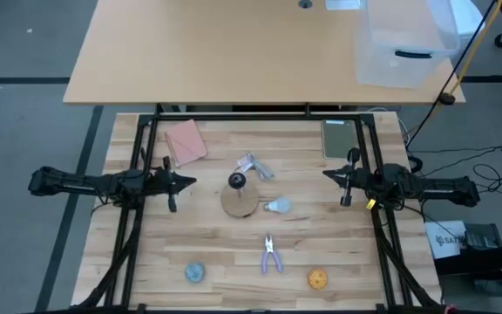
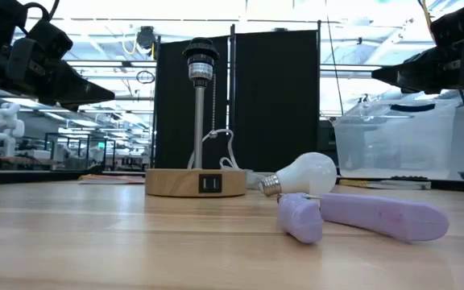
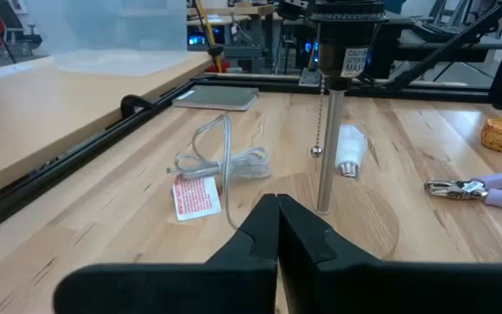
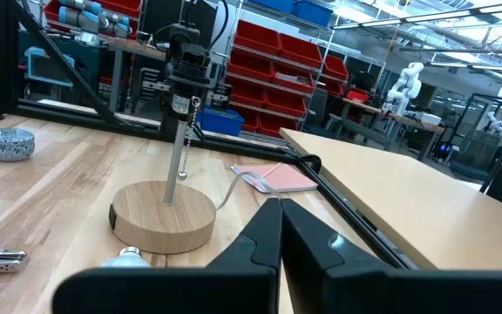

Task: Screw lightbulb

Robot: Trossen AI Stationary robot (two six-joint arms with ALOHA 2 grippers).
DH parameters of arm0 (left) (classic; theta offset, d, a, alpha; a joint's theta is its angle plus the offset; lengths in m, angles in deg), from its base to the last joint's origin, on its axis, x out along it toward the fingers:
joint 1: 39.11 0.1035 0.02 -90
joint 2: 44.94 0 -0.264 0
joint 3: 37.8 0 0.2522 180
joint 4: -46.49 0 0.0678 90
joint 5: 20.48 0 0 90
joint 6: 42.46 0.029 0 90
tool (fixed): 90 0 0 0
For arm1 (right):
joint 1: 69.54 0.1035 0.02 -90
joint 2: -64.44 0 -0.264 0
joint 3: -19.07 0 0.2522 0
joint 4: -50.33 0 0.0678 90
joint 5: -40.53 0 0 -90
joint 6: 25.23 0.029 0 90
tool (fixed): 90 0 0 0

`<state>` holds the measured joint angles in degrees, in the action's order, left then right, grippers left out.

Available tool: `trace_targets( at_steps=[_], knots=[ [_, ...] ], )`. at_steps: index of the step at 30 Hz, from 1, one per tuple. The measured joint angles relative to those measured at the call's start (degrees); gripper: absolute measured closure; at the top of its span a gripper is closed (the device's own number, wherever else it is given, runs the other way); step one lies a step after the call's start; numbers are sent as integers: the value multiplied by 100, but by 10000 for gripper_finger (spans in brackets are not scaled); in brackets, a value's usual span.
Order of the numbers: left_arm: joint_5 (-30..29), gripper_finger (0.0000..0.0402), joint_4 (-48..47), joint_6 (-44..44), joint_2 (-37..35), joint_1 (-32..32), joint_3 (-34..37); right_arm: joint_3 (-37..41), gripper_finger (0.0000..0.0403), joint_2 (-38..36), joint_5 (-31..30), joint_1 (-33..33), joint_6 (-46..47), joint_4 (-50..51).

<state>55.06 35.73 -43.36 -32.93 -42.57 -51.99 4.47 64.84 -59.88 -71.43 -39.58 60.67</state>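
Observation:
The white lightbulb (image 1: 278, 207) lies on its side on the table, just right of the round wooden lamp stand (image 1: 239, 201); its silvery screw base (image 2: 270, 186) points toward the stand. From the stand rises a metal post with a black socket (image 2: 200, 58) on top. My left gripper (image 1: 187, 181) hovers shut at the table's left, above the wood, its fingers pointing at the stand. My right gripper (image 1: 329, 174) hovers shut at the right, pointing the opposite way. In the wrist views the left gripper (image 3: 278, 202) and the right gripper (image 4: 280, 206) both show their fingertips together.
Purple-handled pliers (image 1: 271, 254) lie near the front, with a squat round blue-grey container (image 1: 195, 272) and a similar orange one (image 1: 318, 278) closer to the near edge. A pink pad (image 1: 186, 141), a coiled cord with a tag (image 1: 254, 166) and a green slab (image 1: 339, 138) lie toward the far side.

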Motion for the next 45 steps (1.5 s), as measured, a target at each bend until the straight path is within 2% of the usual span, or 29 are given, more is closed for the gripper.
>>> trace_targets(
  at_steps=[12, 16, 19, 21, 23, 28, 31, 36, 40, 45],
  knots=[
    [-2, 401, 1, 0, -2, 0, -1, 0, 403, 0, 12, 0, 27, -56],
    [-2, 401, 0, 0, -2, 0, -2, 1, 403, 0, 313, 9, 1205, -553],
    [0, 401, 1, 0, -1, 0, 0, -29, 403, 89, 321, 9, 2190, -1673],
    [-2, 401, 2, 0, -2, 2, 0, -192, 403, 197, 344, 9, 2433, -2047],
    [-1, 401, 1, 0, 0, 1, -2, -454, 403, 380, 455, 9, 2318, -1979],
    [-253, 401, 55, 42, 0, 7, -2, -1356, 403, 1458, 474, 11, 2035, -1781],
    [-522, 401, 134, 276, -2, 9, -2, -1986, 403, 2438, 449, 1, 1745, -1582],
    [-564, 401, 107, 585, 0, 7, -2, -2925, 403, 4112, 450, -41, 1647, -1091],
    [-563, 401, 52, 575, 0, 7, -2, -3329, 403, 5212, 452, -79, 1821, -672],
    [-562, 401, 52, 573, 0, 7, 0, -3585, 403, 6149, 458, -76, 1960, -452]
  ],
)
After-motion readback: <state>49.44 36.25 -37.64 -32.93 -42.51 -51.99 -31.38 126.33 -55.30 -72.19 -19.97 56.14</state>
